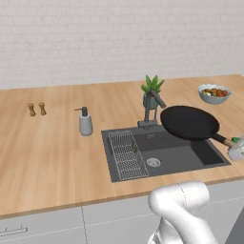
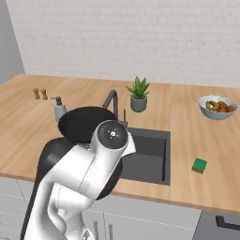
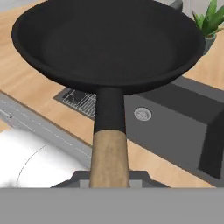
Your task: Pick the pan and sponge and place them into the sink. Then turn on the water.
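The black pan [image 1: 189, 122] hangs tilted in the air over the right half of the sink [image 1: 190, 157], its wooden handle [image 3: 109, 153] pointing back at my hand. My gripper [image 3: 109, 178] is shut on the handle's end, and in the left base view the gripper [image 1: 237, 148] sits at the right edge, past the sink's right rim. The green sponge [image 2: 199, 165] lies on the counter to the right of the sink [image 2: 152, 147], apart from it. Inside the basin, the wire rack [image 1: 126, 155] stands on the left and the drain [image 3: 142, 114] lies below the pan. No water runs from the faucet [image 1: 153, 102].
A soap pump bottle [image 1: 85, 122] stands left of the sink. A potted plant [image 1: 152, 90] is behind the faucet. A bowl of fruit [image 1: 214, 93] sits at the back right, and two small shakers [image 1: 36, 109] at the far left. My own arm [image 2: 93, 164] hides the sink's left part in the right base view.
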Controlling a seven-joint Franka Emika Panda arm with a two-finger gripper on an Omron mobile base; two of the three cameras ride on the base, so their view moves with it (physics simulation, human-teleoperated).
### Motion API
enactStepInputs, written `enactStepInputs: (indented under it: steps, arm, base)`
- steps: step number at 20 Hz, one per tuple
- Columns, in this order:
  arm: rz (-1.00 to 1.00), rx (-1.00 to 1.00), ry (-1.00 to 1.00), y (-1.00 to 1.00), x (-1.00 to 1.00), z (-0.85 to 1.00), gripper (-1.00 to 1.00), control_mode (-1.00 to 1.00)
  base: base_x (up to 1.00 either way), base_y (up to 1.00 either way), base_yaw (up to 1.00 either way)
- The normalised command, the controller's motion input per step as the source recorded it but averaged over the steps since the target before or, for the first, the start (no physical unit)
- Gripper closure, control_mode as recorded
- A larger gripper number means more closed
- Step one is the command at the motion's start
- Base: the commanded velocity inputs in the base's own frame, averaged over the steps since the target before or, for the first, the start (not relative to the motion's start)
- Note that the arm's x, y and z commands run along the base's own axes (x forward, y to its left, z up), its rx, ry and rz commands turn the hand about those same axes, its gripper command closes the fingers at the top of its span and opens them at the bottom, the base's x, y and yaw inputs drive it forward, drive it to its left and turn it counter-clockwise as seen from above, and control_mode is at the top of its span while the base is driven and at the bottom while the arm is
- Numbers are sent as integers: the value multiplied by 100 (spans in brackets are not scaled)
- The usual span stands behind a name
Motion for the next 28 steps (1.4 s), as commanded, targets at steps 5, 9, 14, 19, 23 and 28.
enactStepInputs:
  steps: [5, 9, 14, 19, 23, 28]
  arm:
    - [44, -9, 2, -61, 51, -29, 100, -100]
    - [24, -9, 5, -17, 71, -19, 100, -100]
    - [10, -15, 27, 0, 86, -37, 100, -100]
    - [0, -5, 18, 0, 74, -49, 100, -100]
    - [0, 0, 2, -1, 70, -46, 100, -100]
    - [0, 0, 10, 0, 81, -51, 100, -100]
  base:
    - [0, 0, 0]
    - [0, 0, 0]
    - [0, 0, 0]
    - [0, 0, 0]
    - [0, 0, 0]
    - [0, 0, 0]
